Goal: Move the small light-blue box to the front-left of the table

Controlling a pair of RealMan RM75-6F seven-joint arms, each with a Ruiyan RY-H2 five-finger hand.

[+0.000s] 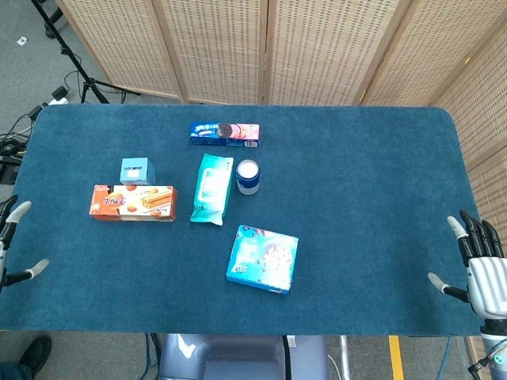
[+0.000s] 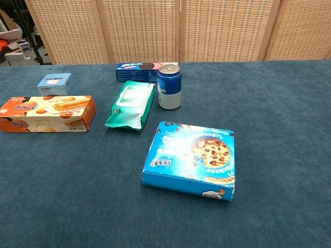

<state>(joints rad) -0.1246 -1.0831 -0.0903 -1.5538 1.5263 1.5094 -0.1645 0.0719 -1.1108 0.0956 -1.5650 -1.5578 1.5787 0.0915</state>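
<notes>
Small light-blue cardboard box [image 1: 136, 170] sits left of centre on the blue-carpeted table [image 1: 356, 182], just above the long orange biscuit box [image 1: 132, 203] in the head view; whether they touch can't be told. Chest view shows it at upper left [image 2: 54, 82]. Nothing holds it. Left hand [image 1: 12, 244] only partly visible at the left frame edge, fingers spread, empty. Right hand [image 1: 475, 265] at lower right edge, fingers apart, empty. Both hands well apart from the box.

Light-blue box [image 1: 136, 170], dark-blue table [image 1: 356, 174]
</notes>
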